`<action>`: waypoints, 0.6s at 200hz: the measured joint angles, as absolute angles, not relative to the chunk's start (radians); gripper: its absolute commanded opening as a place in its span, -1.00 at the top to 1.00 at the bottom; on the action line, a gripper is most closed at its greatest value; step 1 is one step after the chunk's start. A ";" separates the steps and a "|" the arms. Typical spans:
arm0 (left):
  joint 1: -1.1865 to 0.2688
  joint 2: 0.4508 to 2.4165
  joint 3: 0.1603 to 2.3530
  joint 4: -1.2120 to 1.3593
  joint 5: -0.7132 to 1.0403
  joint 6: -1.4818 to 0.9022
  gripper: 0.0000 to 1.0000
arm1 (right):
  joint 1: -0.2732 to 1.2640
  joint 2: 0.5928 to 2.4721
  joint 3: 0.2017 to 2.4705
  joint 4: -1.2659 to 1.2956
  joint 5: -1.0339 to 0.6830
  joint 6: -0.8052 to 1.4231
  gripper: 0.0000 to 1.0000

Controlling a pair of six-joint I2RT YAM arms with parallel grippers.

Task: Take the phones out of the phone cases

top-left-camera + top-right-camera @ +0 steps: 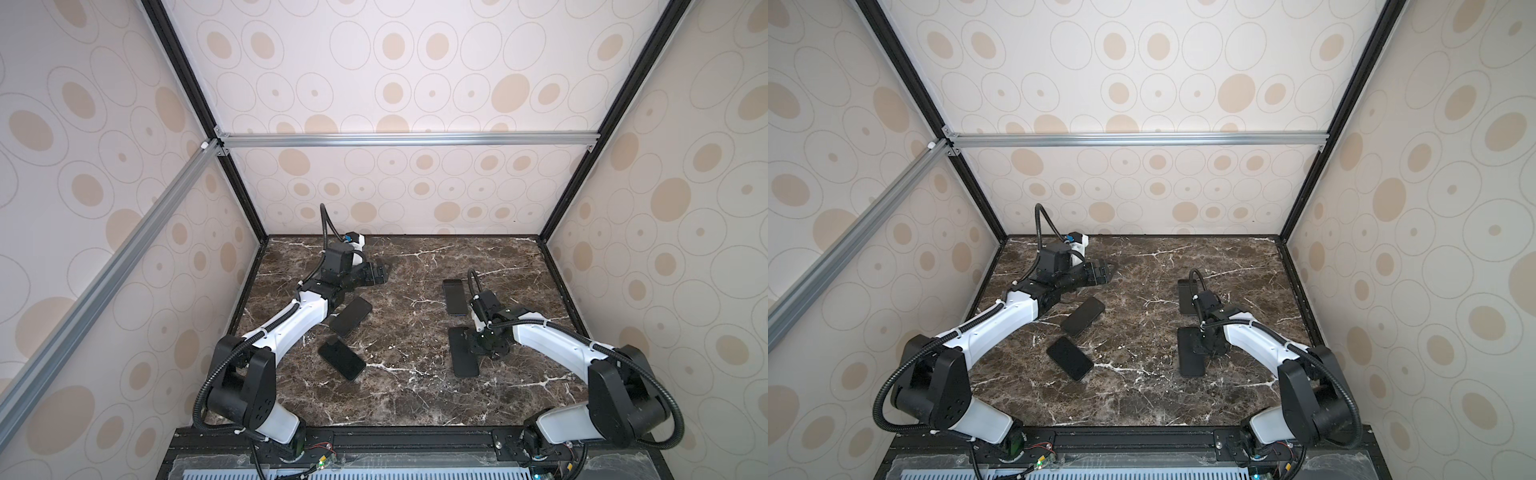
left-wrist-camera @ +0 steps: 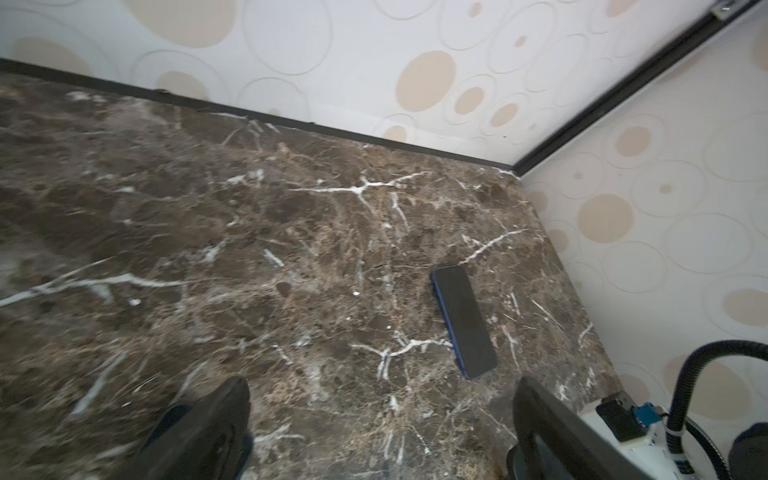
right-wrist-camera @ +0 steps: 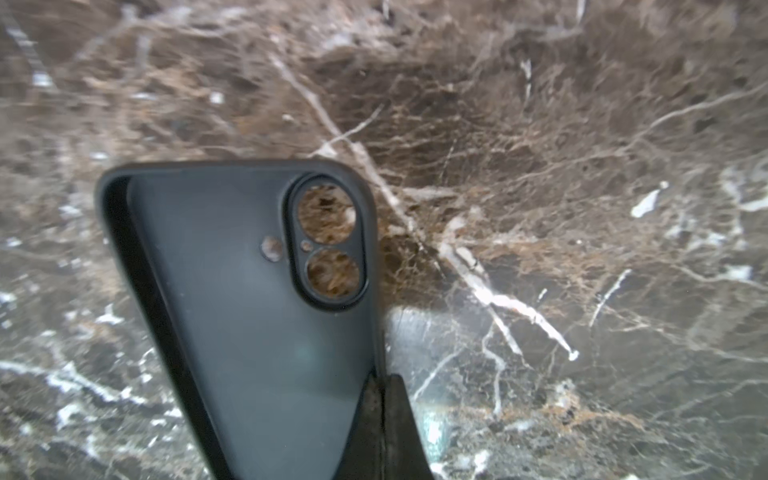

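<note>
The dark phone case [image 3: 249, 316] is empty, and marble shows through its camera holes. My right gripper [image 3: 380, 384] is shut on one long side wall of it. In both top views the case [image 1: 462, 353] [image 1: 1188, 357] sits right of centre under that gripper [image 1: 478, 337] [image 1: 1204, 337]. Two bare dark phones [image 1: 351, 316] [image 1: 341, 357] lie at the left, beside my left arm. My left gripper [image 1: 379, 273] [image 1: 1104, 271] [image 2: 382, 415] hovers open and empty near the back left, its fingers [image 2: 208, 428] far apart.
A third phone with a blue edge [image 1: 455, 297] [image 2: 463, 322] lies just behind the right gripper. The dark marble table [image 1: 407, 399] is walled at the back and on both sides. The arm bases stand at the front edge.
</note>
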State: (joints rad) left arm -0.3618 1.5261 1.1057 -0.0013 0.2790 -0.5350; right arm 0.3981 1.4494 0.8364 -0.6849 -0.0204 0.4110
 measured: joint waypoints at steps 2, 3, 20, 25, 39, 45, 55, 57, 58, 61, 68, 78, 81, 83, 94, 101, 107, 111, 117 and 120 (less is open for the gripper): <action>-0.359 1.526 1.106 -0.005 0.274 -0.535 -0.97 | 0.394 1.455 0.836 -0.684 -0.023 0.411 1.00; -0.359 1.526 1.106 -0.006 0.273 -0.535 -0.97 | 0.393 1.456 0.837 -0.683 -0.024 0.411 1.00; -0.349 1.523 1.106 -0.033 0.228 -0.542 -0.97 | 0.368 1.495 0.841 -0.673 -0.031 0.406 1.00; -0.348 1.522 1.106 -0.041 0.217 -0.545 -0.98 | 0.361 1.504 0.845 -0.672 -0.033 0.405 1.00; -0.343 1.520 1.106 -0.061 0.192 -0.548 -0.98 | 0.346 1.528 0.857 -0.666 -0.033 0.393 1.00; -0.342 1.520 1.106 -0.068 0.184 -0.549 -0.98 | 0.341 1.534 0.863 -0.665 -0.033 0.388 1.00; -0.342 1.517 1.104 -0.070 0.175 -0.548 -0.98 | 0.334 1.544 0.873 -0.664 -0.034 0.376 1.00; -0.342 1.516 1.104 -0.070 0.173 -0.548 -0.97 | 0.333 1.545 0.875 -0.664 -0.034 0.373 1.00; -0.342 1.516 1.104 -0.070 0.173 -0.548 -0.98 | 0.333 1.546 0.876 -0.664 -0.034 0.371 1.00; -0.342 1.515 1.103 -0.069 0.171 -0.548 -0.97 | 0.332 1.550 0.880 -0.664 -0.034 0.368 1.00; -0.341 1.506 1.095 -0.062 0.166 -0.546 -0.97 | 0.330 1.557 0.887 -0.664 -0.034 0.358 1.00; -0.341 1.492 1.081 -0.055 0.158 -0.543 -0.98 | 0.327 1.567 0.897 -0.662 -0.033 0.348 1.00; -0.341 1.485 1.076 -0.054 0.155 -0.541 -0.98 | 0.326 1.570 0.899 -0.661 -0.033 0.346 1.00; -0.340 1.481 1.073 -0.053 0.153 -0.539 -0.98 | 0.326 1.572 0.900 -0.660 -0.033 0.344 1.00; -0.340 1.465 1.065 -0.052 0.146 -0.529 -0.98 | 0.324 1.583 0.905 -0.657 -0.033 0.333 1.00; -0.340 1.457 1.065 -0.052 0.142 -0.522 -0.98 | 0.322 1.589 0.907 -0.657 -0.032 0.328 1.00; -0.340 1.452 1.065 -0.050 0.137 -0.514 -0.98 | 0.320 1.596 0.910 -0.658 -0.031 0.325 1.00; -0.340 1.449 1.065 -0.050 0.134 -0.509 -0.98 | 0.319 1.601 0.913 -0.658 -0.031 0.323 1.00; -0.340 1.446 1.065 -0.051 0.130 -0.503 -0.98 | 0.318 1.608 0.916 -0.657 -0.030 0.321 1.00; -0.340 1.445 1.066 -0.051 0.129 -0.500 -0.97 | 0.318 1.611 0.918 -0.657 -0.029 0.320 1.00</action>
